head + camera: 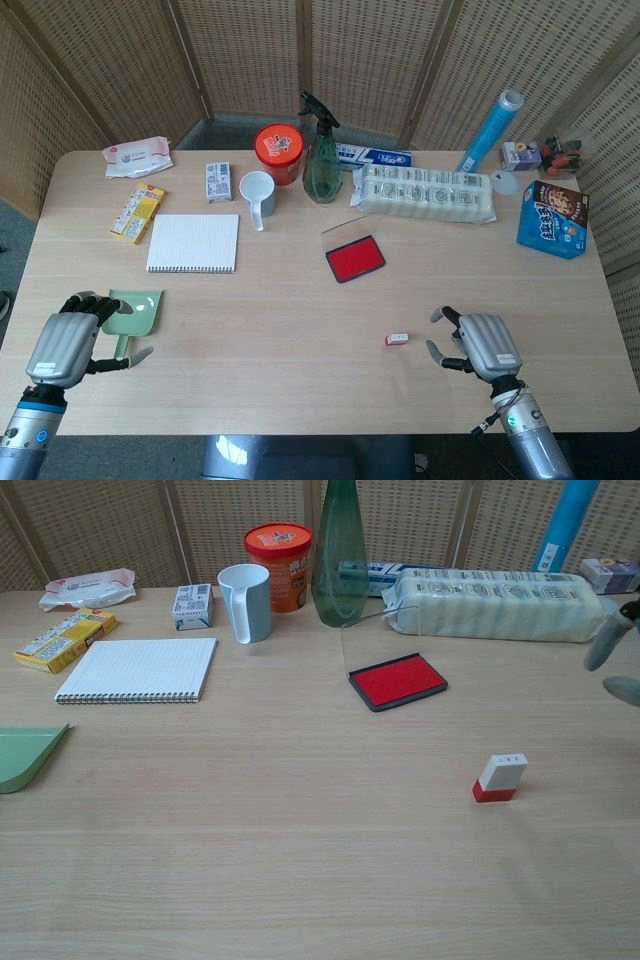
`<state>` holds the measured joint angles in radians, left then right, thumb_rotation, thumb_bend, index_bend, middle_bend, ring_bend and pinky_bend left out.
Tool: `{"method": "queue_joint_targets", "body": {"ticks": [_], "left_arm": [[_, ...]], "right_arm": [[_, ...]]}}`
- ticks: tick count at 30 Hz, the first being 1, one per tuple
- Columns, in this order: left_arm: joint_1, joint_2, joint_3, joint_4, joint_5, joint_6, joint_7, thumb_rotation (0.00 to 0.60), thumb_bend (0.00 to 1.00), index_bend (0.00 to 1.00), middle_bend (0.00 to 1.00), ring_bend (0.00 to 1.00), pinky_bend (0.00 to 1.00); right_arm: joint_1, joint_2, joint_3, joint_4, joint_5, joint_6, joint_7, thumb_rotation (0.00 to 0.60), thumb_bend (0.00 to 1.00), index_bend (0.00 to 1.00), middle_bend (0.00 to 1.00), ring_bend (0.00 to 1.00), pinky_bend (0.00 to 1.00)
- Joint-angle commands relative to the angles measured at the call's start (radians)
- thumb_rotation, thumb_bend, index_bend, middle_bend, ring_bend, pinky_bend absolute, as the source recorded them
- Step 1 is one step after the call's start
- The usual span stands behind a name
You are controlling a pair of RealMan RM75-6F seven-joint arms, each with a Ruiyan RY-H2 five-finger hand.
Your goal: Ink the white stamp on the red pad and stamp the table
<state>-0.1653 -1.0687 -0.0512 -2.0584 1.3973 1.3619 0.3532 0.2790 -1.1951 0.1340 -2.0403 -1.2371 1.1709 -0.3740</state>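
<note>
The white stamp (397,339) (500,777), with a red base, lies on the table near the front, right of centre. The red ink pad (355,258) (397,680) sits open behind it, its clear lid standing up. My right hand (480,345) hovers a short way right of the stamp, fingers apart and holding nothing; only its fingertips (608,640) show at the right edge of the chest view. My left hand (70,335) is at the front left, over the green dustpan's handle, empty with fingers loosely curved.
A green dustpan (132,314), a notebook (194,242), a mug (257,195), a spray bottle (320,155), an orange tub (279,150) and a long packet (427,193) lie across the back and left. A blue box (553,219) stands at the right edge.
</note>
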Motion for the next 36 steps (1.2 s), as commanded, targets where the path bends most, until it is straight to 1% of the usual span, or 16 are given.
{"method": "queue_joint_targets", "body": {"ticks": [1, 3, 8, 11, 16, 20, 24, 29, 36], "left_arm": [[0.0, 0.0, 0.003, 0.0, -0.003, 0.0, -0.003, 0.353, 0.07, 0.37, 0.4, 0.31, 0.18], [0.002, 0.003, 0.003, 0.001, -0.003, 0.006, -0.007, 0.354, 0.07, 0.37, 0.4, 0.31, 0.18], [0.0, 0.018, -0.009, 0.006, -0.016, 0.016, -0.021, 0.355, 0.07, 0.37, 0.4, 0.31, 0.18], [-0.006, 0.029, -0.018, 0.001, -0.02, 0.018, -0.019, 0.354, 0.07, 0.37, 0.4, 0.31, 0.18], [-0.012, 0.035, -0.026, -0.006, -0.023, 0.021, -0.03, 0.35, 0.07, 0.37, 0.4, 0.31, 0.18], [-0.016, 0.033, -0.02, -0.004, -0.029, 0.01, -0.034, 0.351, 0.07, 0.37, 0.4, 0.31, 0.18], [-0.015, 0.03, -0.015, 0.0, -0.032, 0.011, -0.038, 0.35, 0.07, 0.37, 0.4, 0.31, 0.18], [-0.016, 0.024, -0.01, 0.012, -0.036, 0.007, -0.046, 0.353, 0.07, 0.37, 0.4, 0.31, 0.18], [-0.019, 0.016, -0.008, 0.024, -0.037, 0.005, -0.059, 0.357, 0.07, 0.37, 0.4, 0.31, 0.18]], "right_arm": [[0.03, -0.015, -0.003, 0.006, 0.025, -0.016, -0.055, 0.575, 0.45, 0.32, 1.0, 1.0, 1.0], [0.041, -0.028, -0.002, 0.007, 0.042, -0.009, -0.087, 0.6, 0.45, 0.31, 1.0, 1.0, 1.0], [0.074, -0.045, -0.004, -0.01, 0.098, -0.026, -0.129, 0.6, 0.44, 0.32, 1.0, 1.0, 1.0], [0.092, -0.056, -0.005, -0.016, 0.13, -0.039, -0.139, 0.6, 0.43, 0.33, 1.0, 1.0, 1.0], [0.119, -0.08, -0.008, -0.005, 0.175, -0.056, -0.153, 0.6, 0.43, 0.35, 1.0, 1.0, 1.0], [0.157, -0.13, 0.003, 0.046, 0.224, -0.078, -0.159, 0.6, 0.43, 0.36, 1.0, 1.0, 1.0], [0.182, -0.156, 0.004, 0.065, 0.264, -0.075, -0.185, 0.6, 0.42, 0.36, 1.0, 1.0, 1.0], [0.208, -0.198, -0.001, 0.097, 0.326, -0.062, -0.215, 0.6, 0.42, 0.36, 1.0, 1.0, 1.0], [0.222, -0.25, -0.02, 0.142, 0.356, -0.032, -0.237, 0.6, 0.42, 0.37, 1.0, 1.0, 1.0]]}}
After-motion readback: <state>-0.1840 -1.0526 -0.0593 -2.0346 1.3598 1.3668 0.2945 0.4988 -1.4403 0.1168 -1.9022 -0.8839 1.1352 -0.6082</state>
